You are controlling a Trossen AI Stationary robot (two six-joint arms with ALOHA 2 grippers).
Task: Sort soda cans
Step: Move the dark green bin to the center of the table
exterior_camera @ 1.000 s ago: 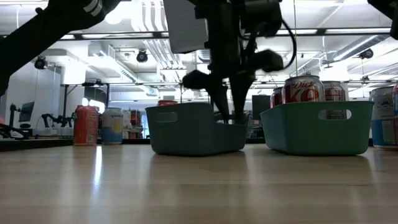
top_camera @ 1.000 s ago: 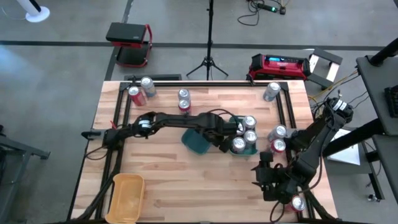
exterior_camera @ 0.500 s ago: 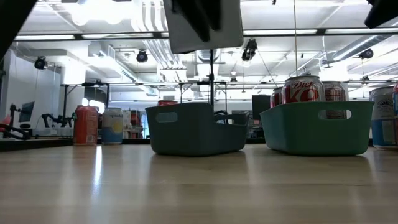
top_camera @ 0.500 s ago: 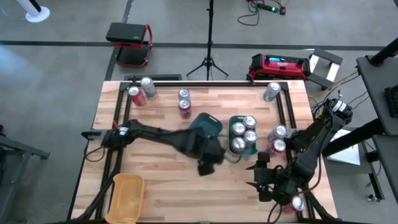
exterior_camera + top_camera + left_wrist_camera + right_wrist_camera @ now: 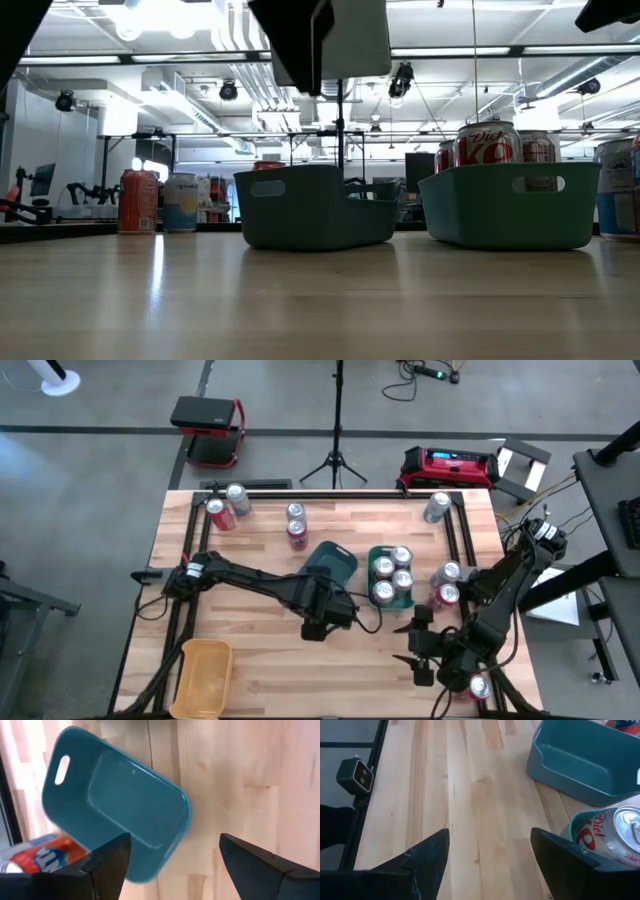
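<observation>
Left gripper (image 5: 318,622) poised above bare wood at table centre, fingers (image 5: 107,862) spread wide and holding nothing, just at 6 o'clock of the empty teal tray (image 5: 330,564). Right gripper (image 5: 420,660) hovering over the table's 4 o'clock corner, fingers (image 5: 427,857) likewise parted and empty.

Four soda cans (image 5: 391,576) packed upright in a second teal tray (image 5: 372,552) just beside the empty one at its 3 o'clock side; a Diet Coke can (image 5: 487,142) rising above that tray's rim in the low view. Two more cans (image 5: 446,584), silver and red, standing just beyond at 3 o'clock. One silver can (image 5: 436,507) alone at the 1 o'clock corner. Red and silver pair (image 5: 226,508) at the 11 o'clock corner. Two stacked-looking cans (image 5: 295,524) near 12 o'clock. Another can (image 5: 479,687) at the 5 o'clock edge beneath the right arm.

Yellow tray (image 5: 203,675) sitting at the 7 o'clock corner, well apart from everything else.
</observation>
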